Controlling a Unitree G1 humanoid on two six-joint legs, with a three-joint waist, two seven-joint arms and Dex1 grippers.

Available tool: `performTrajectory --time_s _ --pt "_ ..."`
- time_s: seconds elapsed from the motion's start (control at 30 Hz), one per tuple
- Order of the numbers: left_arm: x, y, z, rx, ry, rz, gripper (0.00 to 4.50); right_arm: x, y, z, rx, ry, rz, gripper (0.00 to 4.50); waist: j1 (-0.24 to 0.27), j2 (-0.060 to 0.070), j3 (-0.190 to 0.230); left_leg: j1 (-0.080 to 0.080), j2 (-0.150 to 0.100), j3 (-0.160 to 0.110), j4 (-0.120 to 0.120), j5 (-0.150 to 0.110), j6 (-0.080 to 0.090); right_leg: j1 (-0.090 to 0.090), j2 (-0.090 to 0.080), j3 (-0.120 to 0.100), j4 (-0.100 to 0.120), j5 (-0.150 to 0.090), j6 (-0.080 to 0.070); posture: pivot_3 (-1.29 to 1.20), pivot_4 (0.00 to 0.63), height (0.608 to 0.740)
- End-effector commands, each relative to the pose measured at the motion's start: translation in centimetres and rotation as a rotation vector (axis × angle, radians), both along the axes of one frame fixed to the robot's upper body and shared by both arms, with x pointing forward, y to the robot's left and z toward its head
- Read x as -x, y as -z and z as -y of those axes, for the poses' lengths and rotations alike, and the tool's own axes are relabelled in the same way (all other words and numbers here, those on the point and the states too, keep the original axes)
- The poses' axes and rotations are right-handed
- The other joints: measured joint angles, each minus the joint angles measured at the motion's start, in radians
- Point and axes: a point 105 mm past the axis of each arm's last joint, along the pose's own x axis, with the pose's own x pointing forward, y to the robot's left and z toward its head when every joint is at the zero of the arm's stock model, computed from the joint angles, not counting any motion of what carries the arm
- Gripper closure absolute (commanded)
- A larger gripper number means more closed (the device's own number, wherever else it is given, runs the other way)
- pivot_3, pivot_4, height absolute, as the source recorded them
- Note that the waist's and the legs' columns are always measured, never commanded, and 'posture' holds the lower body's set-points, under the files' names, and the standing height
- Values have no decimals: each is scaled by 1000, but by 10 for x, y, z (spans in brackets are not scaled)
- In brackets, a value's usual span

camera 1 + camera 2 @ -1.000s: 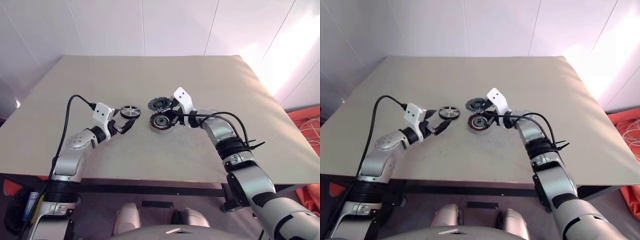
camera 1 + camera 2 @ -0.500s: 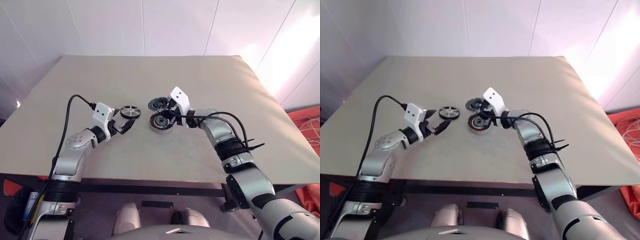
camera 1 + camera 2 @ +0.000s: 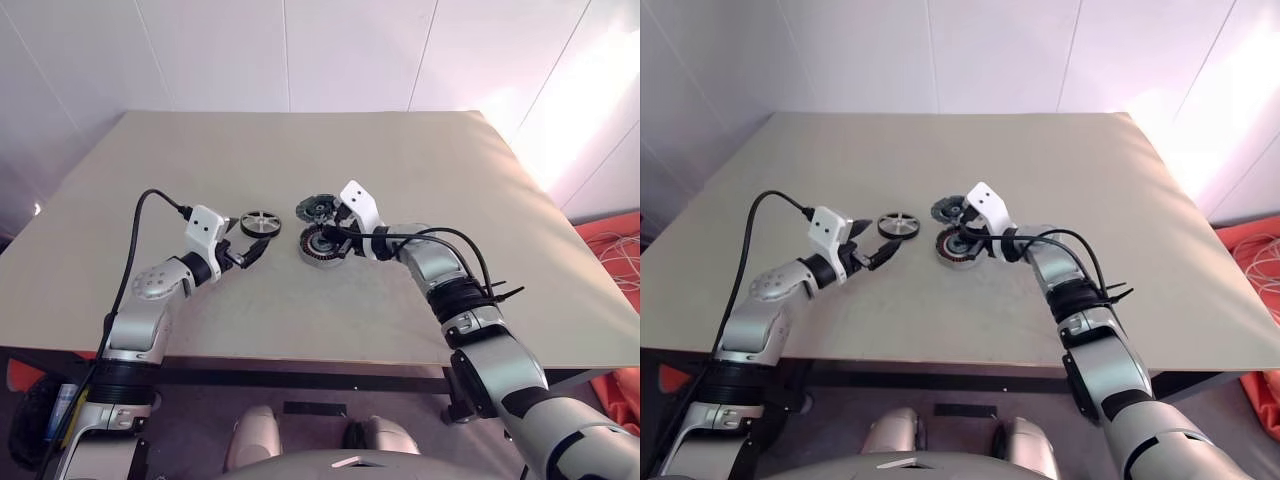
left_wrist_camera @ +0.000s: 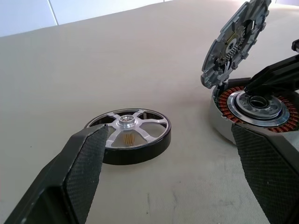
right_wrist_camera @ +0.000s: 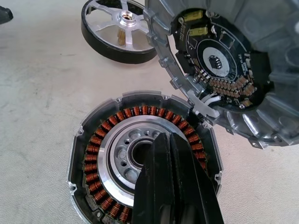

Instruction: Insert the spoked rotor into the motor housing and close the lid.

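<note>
Spoked rotor [image 4: 128,135], silvery, black-rimmed, lies flat before open left hand [image 4: 168,182]; right hand [image 5: 173,163] closed.

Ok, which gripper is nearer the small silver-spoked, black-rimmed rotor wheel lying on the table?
Left. The left gripper hangs open just short of the spoked rotor. The right gripper, shut, sits over the copper-wound motor housing, farther off.
</note>
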Motion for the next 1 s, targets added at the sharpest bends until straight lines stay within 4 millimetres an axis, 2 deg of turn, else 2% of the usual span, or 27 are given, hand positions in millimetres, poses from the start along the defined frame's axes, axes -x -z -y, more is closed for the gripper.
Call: performTrajectory --time_s 0.03,0.27,0.43,0.6,0.67,1.0 --pt "-2 -15 -6 -7 -16 63 0 -3 -7 -3 -4 -6 32 4474 0 0 0 0 0 0 0 0 0 0 0 0 0 0 0 0 0 740" --pt "-3 -16 -7 -8 -19 65 0 -4 -7 -3 -7 -1 34 4474 0 0 0 1 0 0 0 0 0 1 0 0 0 0 0 0 0 740" --pt "-3 -16 -6 -8 -17 66 0 -2 -32 -13 -117 -42 55 4474 0 0 0 0 0 0 0 0 0 0 0 0 0 0 0 0 0 740" --pt "-4 -16 -6 -10 -13 67 0 3 -42 -20 -127 -82 70 4474 0 0 0 0 0 0 0 0 0 0 0 0 0 0 0 0 0 740" --pt "-4 -16 -6 -10 -13 68 0 5 -39 -20 -124 -84 65 4474 0 0 0 0 0 0 0 0 0 0 0 0 0 0 0 0 0 740" --pt "-3 -17 -6 -13 -7 65 0 8 2 -9 -53 -38 -24 4474 0 0 0 0 0 0 0 0 0 0 0 0 0 0 0 0 0 740"
